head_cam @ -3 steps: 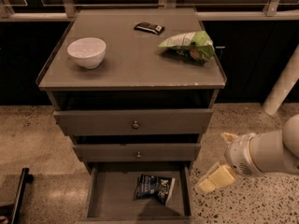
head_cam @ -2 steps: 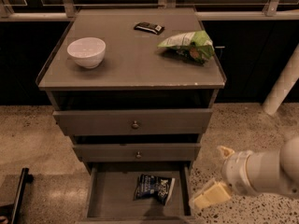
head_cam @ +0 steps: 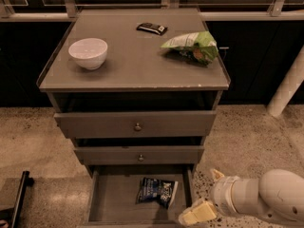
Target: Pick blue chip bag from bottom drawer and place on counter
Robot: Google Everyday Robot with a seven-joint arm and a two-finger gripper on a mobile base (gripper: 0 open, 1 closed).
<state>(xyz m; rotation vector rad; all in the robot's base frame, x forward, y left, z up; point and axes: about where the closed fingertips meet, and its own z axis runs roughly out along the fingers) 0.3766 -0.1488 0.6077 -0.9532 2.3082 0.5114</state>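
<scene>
The blue chip bag (head_cam: 156, 191) lies flat on the floor of the open bottom drawer (head_cam: 111, 201), right of its middle. The counter (head_cam: 137, 68) is the grey top of the cabinet above. My gripper (head_cam: 202, 196) is low at the right of the drawer, just outside its right front corner, on a white arm that comes in from the lower right. Its two cream fingers (head_cam: 197, 213) are spread apart and hold nothing. It is right of the bag and apart from it.
On the counter stand a white bowl (head_cam: 88, 52) at the left, a green-and-white chip bag (head_cam: 192, 45) at the right and a small black bar wrapper (head_cam: 152, 28) at the back. Two knobbed drawers sit slightly pulled out above. A white post (head_cam: 287, 87) stands at right, a black bar (head_cam: 19, 198) at lower left.
My gripper has moved down and a little left, from beside the middle drawer toward the bottom drawer's right front corner. The bag has not moved.
</scene>
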